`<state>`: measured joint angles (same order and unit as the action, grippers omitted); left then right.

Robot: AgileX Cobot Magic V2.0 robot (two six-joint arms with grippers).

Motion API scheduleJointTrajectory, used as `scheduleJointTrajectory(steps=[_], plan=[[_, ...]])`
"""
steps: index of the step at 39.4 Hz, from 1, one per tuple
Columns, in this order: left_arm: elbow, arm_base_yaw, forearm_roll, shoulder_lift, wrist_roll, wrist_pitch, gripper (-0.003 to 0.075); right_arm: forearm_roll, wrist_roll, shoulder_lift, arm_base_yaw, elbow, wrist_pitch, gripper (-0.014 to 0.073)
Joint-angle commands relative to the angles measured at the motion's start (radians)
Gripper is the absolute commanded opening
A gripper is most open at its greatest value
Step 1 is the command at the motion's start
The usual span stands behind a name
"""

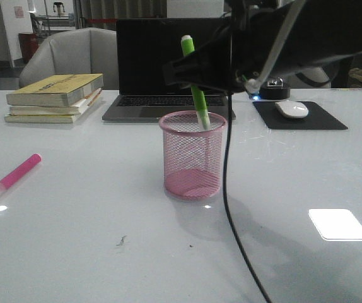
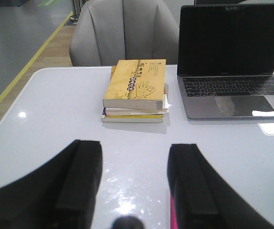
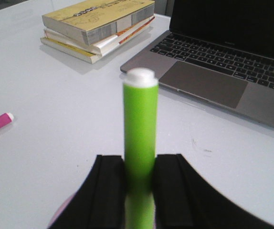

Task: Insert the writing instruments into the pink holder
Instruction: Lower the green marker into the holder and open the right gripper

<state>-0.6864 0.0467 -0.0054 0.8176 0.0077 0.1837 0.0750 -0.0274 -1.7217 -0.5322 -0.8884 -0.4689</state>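
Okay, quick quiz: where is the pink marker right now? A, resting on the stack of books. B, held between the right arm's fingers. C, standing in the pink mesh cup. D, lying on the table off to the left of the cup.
D: the pink marker lies flat on the table, left of the pink holder; the right gripper holds the green marker.

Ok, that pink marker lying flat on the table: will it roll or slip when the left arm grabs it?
The pink marker looks round-barrelled and lies on a glossy table, so a nudge would probably roll it. It seems rigid, likely light, so a grip across the barrel should hold. The left gripper is open.
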Motion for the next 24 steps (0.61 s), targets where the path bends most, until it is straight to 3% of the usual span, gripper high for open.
scheduleJointTrajectory(steps=[1, 13, 16, 21, 24], plan=[[-0.035, 0.000, -0.009, -0.004, -0.008, -0.081, 0.0393, 0.002, -0.008, 0.052, 0.001, 0.003, -0.136, 0.0057], [-0.035, 0.000, -0.009, -0.004, -0.008, -0.081, 0.0393, 0.002, -0.007, 0.048, -0.001, 0.006, -0.168, 0.0086], [-0.035, 0.000, -0.009, -0.004, -0.008, -0.081, 0.0393, 0.002, -0.007, 0.048, -0.001, 0.006, -0.161, 0.0179], [-0.035, 0.000, -0.009, -0.004, -0.008, -0.081, 0.0393, 0.002, -0.007, 0.048, -0.001, 0.006, -0.159, 0.0479], [-0.035, 0.000, -0.009, -0.004, -0.008, -0.081, 0.0393, 0.002, -0.008, 0.054, -0.001, 0.006, -0.151, 0.0521]])
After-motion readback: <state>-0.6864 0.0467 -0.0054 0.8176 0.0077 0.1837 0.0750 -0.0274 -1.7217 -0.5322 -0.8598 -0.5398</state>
